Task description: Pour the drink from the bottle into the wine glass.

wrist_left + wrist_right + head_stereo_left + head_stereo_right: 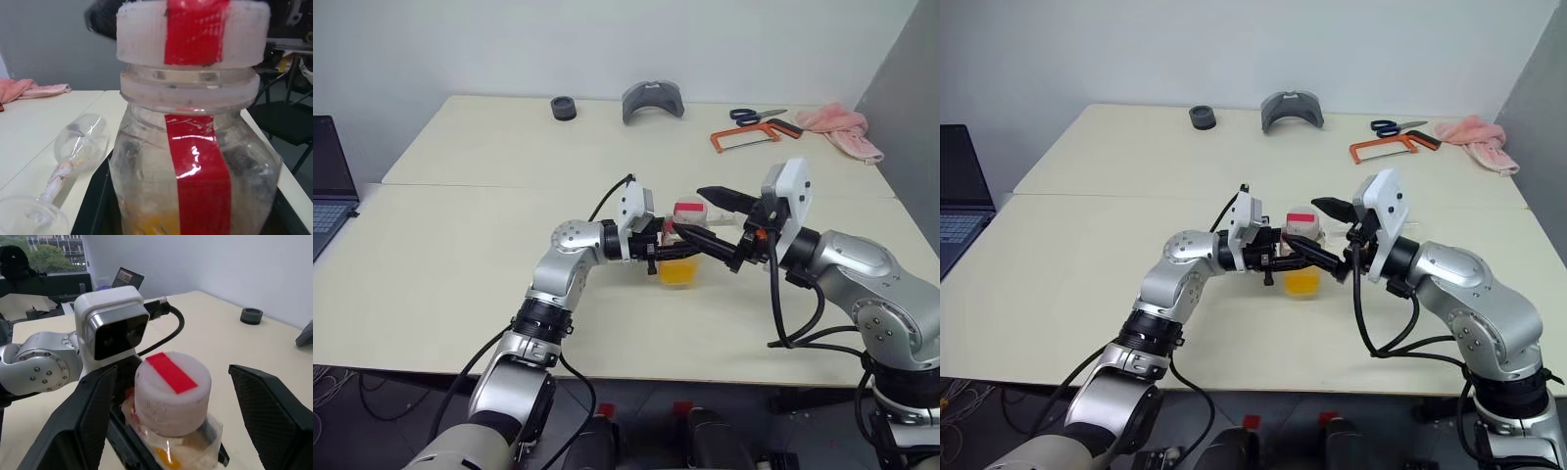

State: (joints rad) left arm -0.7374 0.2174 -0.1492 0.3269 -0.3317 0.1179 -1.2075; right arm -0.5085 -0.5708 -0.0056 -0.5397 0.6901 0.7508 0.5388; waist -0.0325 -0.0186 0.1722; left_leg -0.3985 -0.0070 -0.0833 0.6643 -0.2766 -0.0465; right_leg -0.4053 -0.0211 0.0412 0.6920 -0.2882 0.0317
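Observation:
My left gripper [664, 253] is shut on the bottle [193, 166], a clear square-sided one with a red stripe, and holds it upright over the middle of the table. The orange drink [677, 272] fills its lower part. A white cap with red tape [172, 382] sits on top. My right gripper [176, 401] is open, with one finger on each side of the cap and a gap to both. The wine glass [73, 147] lies on its side on the table just beyond the bottle, with its round foot [29, 215] closest in the left wrist view.
A laptop [328, 186] sits at the left edge. Along the far side of the table [460, 255] are a black ring [564, 108], a grey curved piece [652, 101], scissors [759, 116], an orange hacksaw [754, 135] and a pink cloth [842, 127].

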